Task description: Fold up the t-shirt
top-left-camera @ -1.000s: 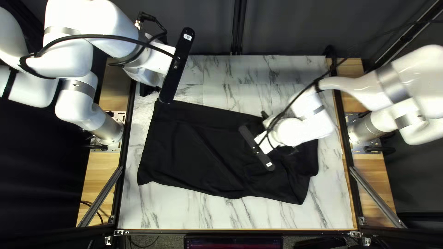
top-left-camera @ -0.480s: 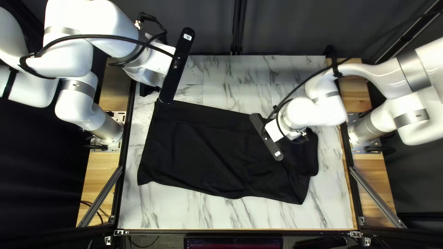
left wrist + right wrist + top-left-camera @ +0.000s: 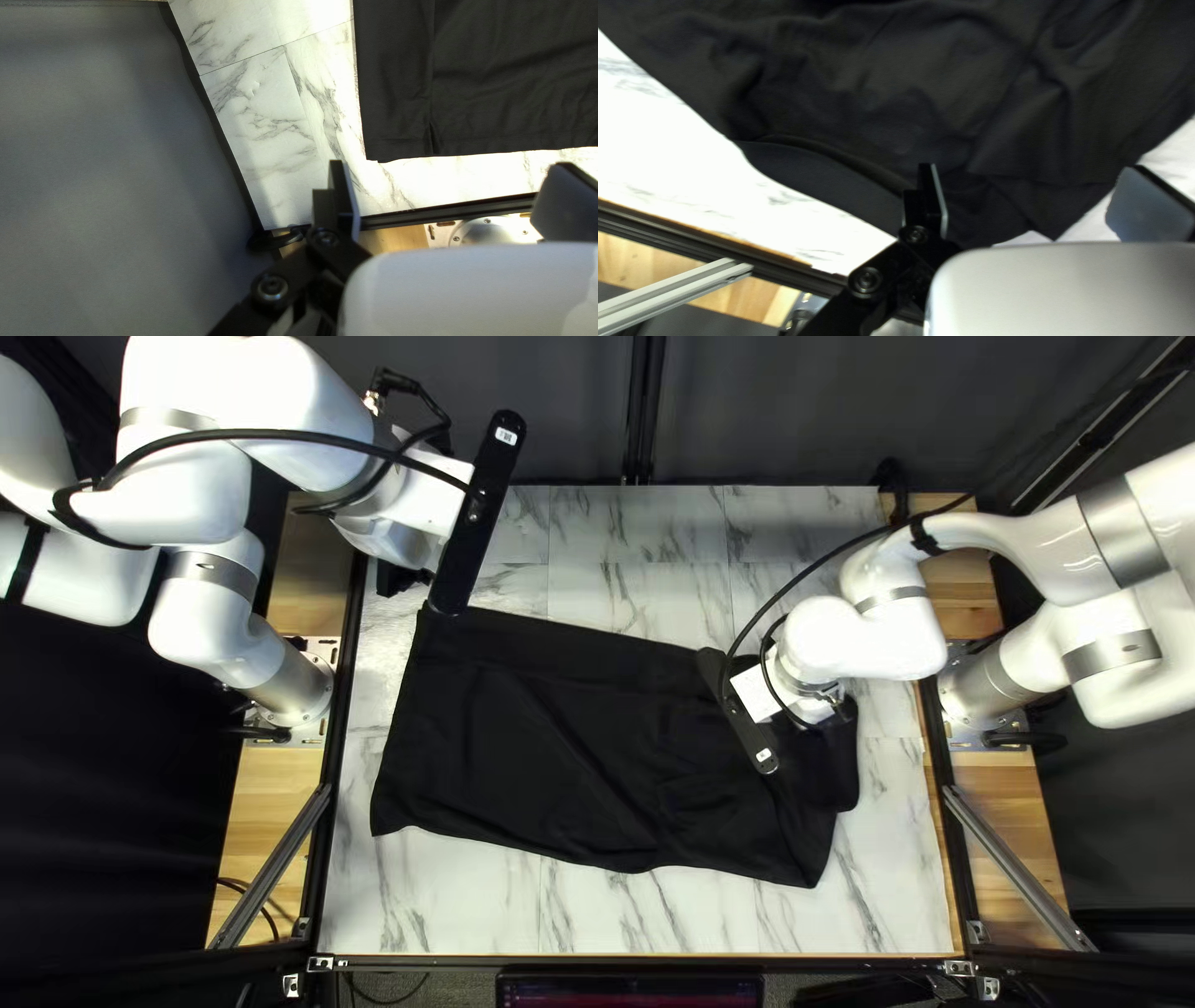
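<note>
On the marbled worktop (image 3: 448,896), I see the black T-shirt (image 3: 535,722) spread wide across the middle, slanting a little. Its straighter end lies towards my left arm (image 3: 206,485), and its more crumpled end lies under and around my right hand (image 3: 844,709).

My left hand (image 3: 398,575) is in the air at the left of the top left view, near the far left corner of the shirt. From its own wrist camera, I see the left hand (image 3: 450,177) wide open: its two black fingers (image 3: 344,199) stand far apart, and nothing is held between them. Ahead of them lies the border of the shirt, quite flat, with a small slit near one corner. Below the fingers passes the black rail (image 3: 436,214) at the worktop's side, with the light metal plate (image 3: 442,235) just beyond it.

The right hand (image 3: 1031,180) is also wide open, and it grips no cloth. One finger (image 3: 934,199) is in front of the black fabric, beside a smooth curved strip at its edge; whether it touches this fabric, I cannot tell. Ahead, the cloth makes several soft wrinkles. On one side of this hand, past the worktop's border, I notice a grey metal bar (image 3: 666,295) above the wood (image 3: 747,298).
</note>
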Controlling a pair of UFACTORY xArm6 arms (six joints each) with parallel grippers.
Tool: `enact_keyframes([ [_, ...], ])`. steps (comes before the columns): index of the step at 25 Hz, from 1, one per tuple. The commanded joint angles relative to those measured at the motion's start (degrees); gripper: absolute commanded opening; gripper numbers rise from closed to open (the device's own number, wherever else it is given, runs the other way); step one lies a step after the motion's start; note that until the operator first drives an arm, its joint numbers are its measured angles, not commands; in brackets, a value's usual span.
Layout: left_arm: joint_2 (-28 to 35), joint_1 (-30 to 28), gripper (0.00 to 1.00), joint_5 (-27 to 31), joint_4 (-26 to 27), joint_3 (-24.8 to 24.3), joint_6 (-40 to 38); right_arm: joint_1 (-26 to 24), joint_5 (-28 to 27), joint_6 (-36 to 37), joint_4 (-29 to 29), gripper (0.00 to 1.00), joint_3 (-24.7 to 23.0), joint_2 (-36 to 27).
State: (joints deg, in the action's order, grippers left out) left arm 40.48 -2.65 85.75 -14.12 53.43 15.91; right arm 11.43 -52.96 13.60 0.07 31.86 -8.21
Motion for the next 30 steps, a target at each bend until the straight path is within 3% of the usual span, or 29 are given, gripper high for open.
enact_keyframes([
  [1,0.0,0.0,1.0,0.0,0.0,0.0,0.0,0.6,1.8,-2.0,-0.7,0.0,-0.4,2.1],
  [4,0.0,0.0,1.0,0.0,0.0,0.0,0.0,1.4,2.9,-6.4,-3.0,0.0,-0.9,2.8],
  [11,0.0,0.0,1.0,0.0,0.0,0.0,0.0,7.1,-0.4,-20.2,-8.8,0.0,-0.1,1.6],
  [19,0.0,0.0,1.0,0.0,0.0,0.0,0.0,10.3,-1.7,-24.8,-9.6,0.0,0.3,1.8],
  [21,0.0,0.0,1.0,0.0,0.0,0.0,0.0,9.8,-0.7,-24.4,-10.0,0.83,0.2,2.3],
  [22,0.0,0.0,1.0,0.0,0.0,0.0,0.0,9.6,-0.4,-24.1,-10.2,1.0,0.2,2.3],
  [30,0.0,0.0,1.0,0.0,0.0,0.0,0.0,7.7,1.2,-23.8,-12.1,1.0,-1.2,1.5],
])
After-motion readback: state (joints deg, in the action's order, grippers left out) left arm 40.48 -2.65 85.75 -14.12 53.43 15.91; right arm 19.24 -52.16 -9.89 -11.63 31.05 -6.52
